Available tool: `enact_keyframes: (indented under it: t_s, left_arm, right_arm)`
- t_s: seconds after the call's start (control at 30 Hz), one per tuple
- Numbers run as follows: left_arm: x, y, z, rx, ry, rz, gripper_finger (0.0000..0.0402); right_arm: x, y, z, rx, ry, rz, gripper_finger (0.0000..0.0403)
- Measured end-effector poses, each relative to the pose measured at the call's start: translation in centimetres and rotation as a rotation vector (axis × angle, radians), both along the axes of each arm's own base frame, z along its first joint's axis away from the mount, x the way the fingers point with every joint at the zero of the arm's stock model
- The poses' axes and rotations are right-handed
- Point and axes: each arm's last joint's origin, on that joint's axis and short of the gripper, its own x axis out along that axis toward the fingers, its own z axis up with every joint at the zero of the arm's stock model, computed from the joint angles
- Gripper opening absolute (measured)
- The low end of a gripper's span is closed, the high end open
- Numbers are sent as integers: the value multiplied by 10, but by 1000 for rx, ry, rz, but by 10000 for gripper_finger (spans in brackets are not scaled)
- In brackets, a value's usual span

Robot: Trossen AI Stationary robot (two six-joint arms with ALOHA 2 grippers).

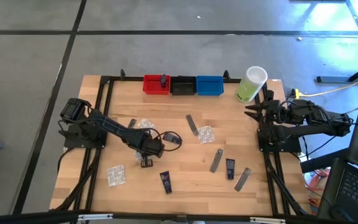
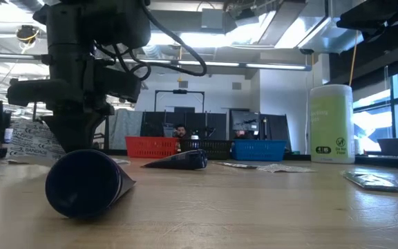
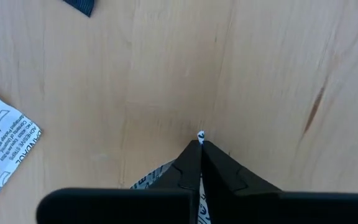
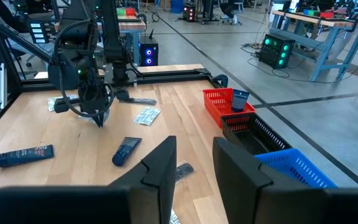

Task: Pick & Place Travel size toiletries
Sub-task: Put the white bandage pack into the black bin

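High view: left gripper point(image 1: 146, 162) down at mid-table point(image 1: 185, 174), fingers pinched together on a white printed packet point(image 3: 151, 180) (edge only visible); right gripper point(image 1: 252, 112) hovers by the table's right edge, fingers narrowly parted, empty.

Both arms are matte black, built of blocky jointed segments; a looping black cable point(image 1: 169, 138) hangs off the left arm's wrist, whose fingers point(image 3: 188, 165) taper to wedge-shaped tips.

Hidden and cut-off bits

The left claw point(image 3: 201, 142) covers most of a thin packet point(image 3: 151, 180). Another printed packet point(image 3: 2, 146) runs off the edge, and so does a dark tube point(image 3: 81, 5).
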Motion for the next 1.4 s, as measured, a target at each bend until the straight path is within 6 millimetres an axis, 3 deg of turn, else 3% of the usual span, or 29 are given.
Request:
enact_keyframes:
  t_s: [0.33,0.53,1.0,1.2,1.4]
  left_arm:
    - [16,5,20,32,-38,-80,3]
    - [34,23,39,59,-108,-142,3]
    - [85,90,102,84,-494,-376,3]
    - [93,124,120,89,-672,-490,3]
    - [90,165,128,94,-783,-464,3]
  right_arm:
    - [0,0,0,0,0,0,108]
    - [0,0,0,0,0,0,122]
    - [0,0,0,0,0,0,148]
    - [0,0,0,0,0,0,155]
    - [0,0,0,0,0,0,162]
